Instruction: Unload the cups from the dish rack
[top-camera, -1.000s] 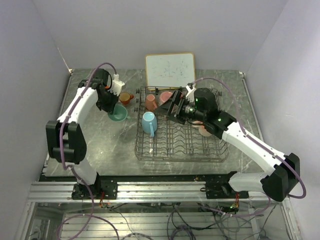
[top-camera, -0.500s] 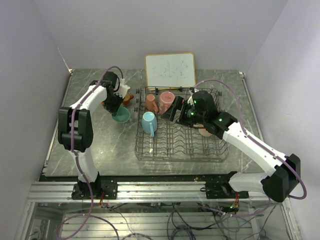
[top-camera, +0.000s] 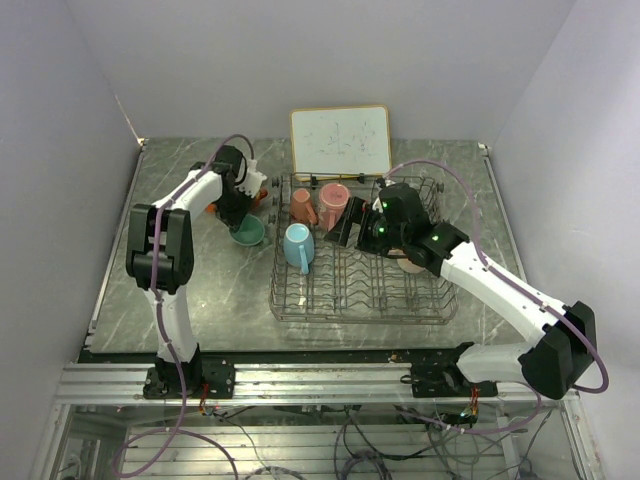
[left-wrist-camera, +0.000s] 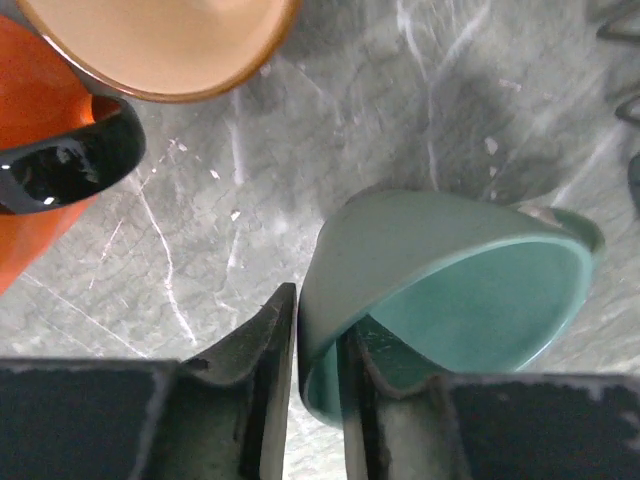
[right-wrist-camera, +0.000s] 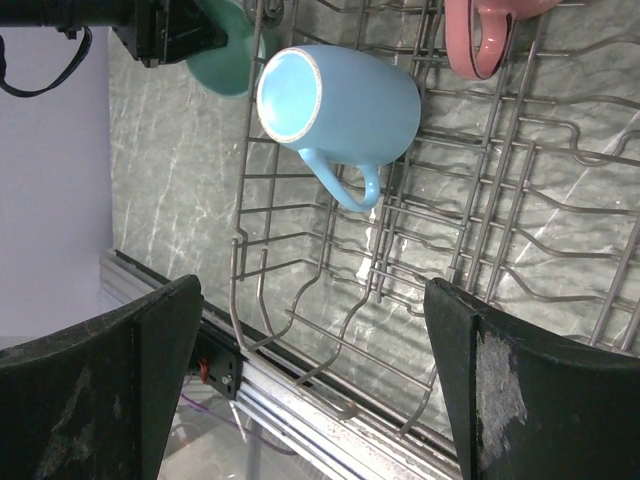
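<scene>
The big grey dish rack is the biggest thing here. Over the rack, the right gripper has its fingers wide apart and holds nothing. Just left of the rack, the left gripper is letting go of the rim of the tipped green cup. A blue cup lies inside the rack on its left side. Pink cups sit at the rack's far end.
</scene>
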